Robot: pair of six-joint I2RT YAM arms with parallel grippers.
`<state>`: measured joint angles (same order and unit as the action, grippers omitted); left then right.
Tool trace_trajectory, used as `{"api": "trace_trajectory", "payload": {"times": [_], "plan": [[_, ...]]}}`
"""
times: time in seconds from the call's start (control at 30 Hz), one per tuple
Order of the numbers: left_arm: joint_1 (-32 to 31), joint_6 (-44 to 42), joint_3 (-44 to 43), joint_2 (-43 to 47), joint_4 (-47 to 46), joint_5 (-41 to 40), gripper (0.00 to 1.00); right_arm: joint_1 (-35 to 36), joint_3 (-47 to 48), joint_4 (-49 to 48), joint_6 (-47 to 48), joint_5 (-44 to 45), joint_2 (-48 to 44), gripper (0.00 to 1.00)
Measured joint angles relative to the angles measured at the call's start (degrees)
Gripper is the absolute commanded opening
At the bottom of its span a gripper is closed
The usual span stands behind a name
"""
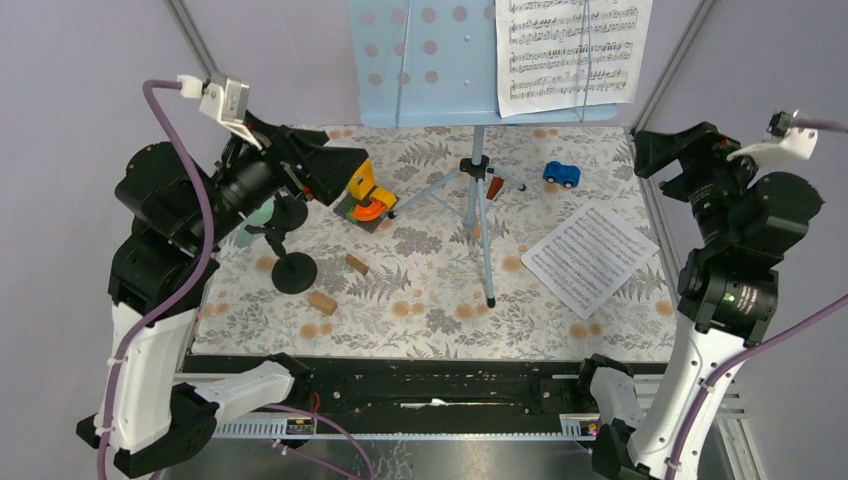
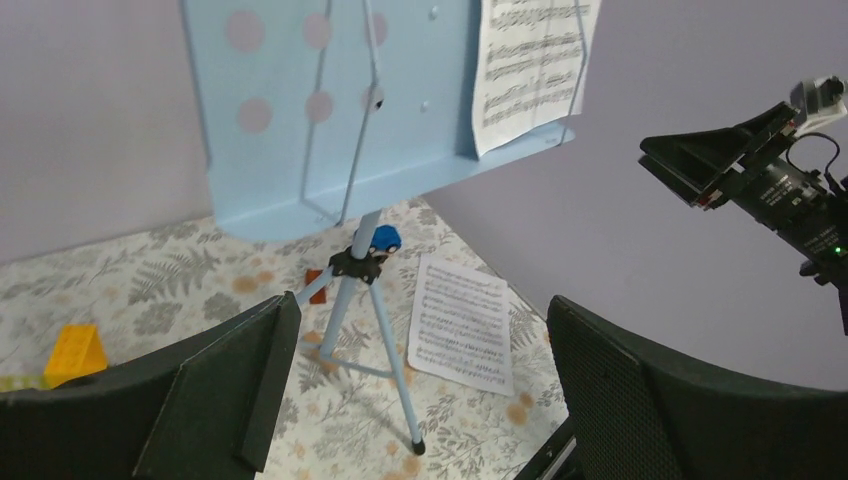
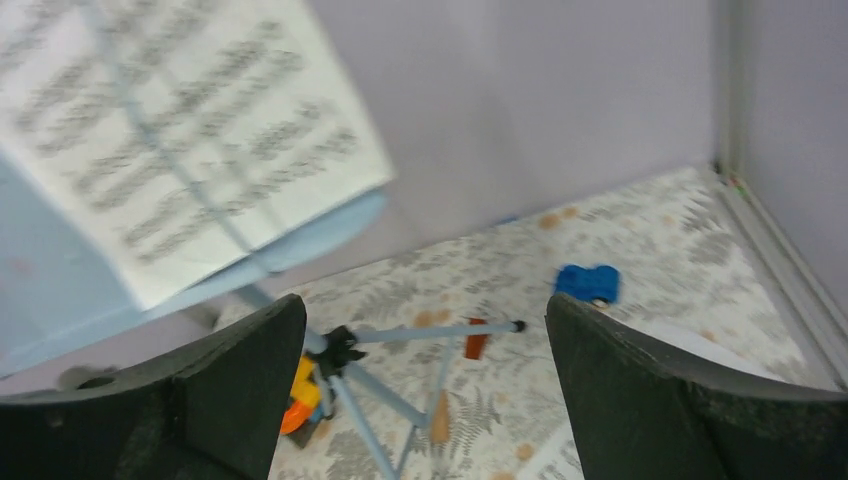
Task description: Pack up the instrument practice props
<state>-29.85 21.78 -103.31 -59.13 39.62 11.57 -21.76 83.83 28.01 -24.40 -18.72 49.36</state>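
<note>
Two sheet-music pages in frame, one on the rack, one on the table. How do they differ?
Pose: the page on the rack stands near upright against the blue music rack; the page on the table lies flat on the floral mat.
Place: the first sits at the rack's right end, the second right of the tripod legs.
Angle: the first is squared to the rack's ledge, the second askew to the mat's edges.
Shared: both white with printed staves.

Upright blue rack (image 1: 430,60) with page (image 1: 570,50); loose page (image 1: 590,258) nearby

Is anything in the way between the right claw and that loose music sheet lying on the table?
Nothing visible. Only bare tablecloth lies between the open right gripper and the sheet; the car sits off to one side.
</note>
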Motion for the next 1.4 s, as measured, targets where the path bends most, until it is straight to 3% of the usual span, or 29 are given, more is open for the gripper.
{"api": "trace_trajectory", "payload": {"times": [0.27, 0.53, 0.7, 0.93, 1.4], "plan": [[0.0, 0.5, -8.0, -8.9, -2.8, 5.9, 0.96, 0.0, 11.0, -2.3, -3.4, -19.1, 7.8, 0.94], [-2.5, 4.7, -17.6, -21.4, -6.7, 9.0, 0.96, 0.0, 13.3, -13.2, -16.9, -30.3, 13.0, 0.84], [-7.9, 5.6, -24.0, -28.2, -8.1, 7.7, 0.96, 0.0, 18.6, -15.8, -21.7, -32.0, 18.4, 0.81], [-13.0, 6.8, -24.4, -32.1, -13.8, 2.1, 0.96, 0.2, 25.6, -16.3, -24.0, -33.1, 25.0, 0.78], [-14.5, 8.6, -24.5, -38.4, -23.9, -6.8, 0.96, 14.1, 38.1, -4.4, -12.8, -29.9, 34.7, 0.71]]}}
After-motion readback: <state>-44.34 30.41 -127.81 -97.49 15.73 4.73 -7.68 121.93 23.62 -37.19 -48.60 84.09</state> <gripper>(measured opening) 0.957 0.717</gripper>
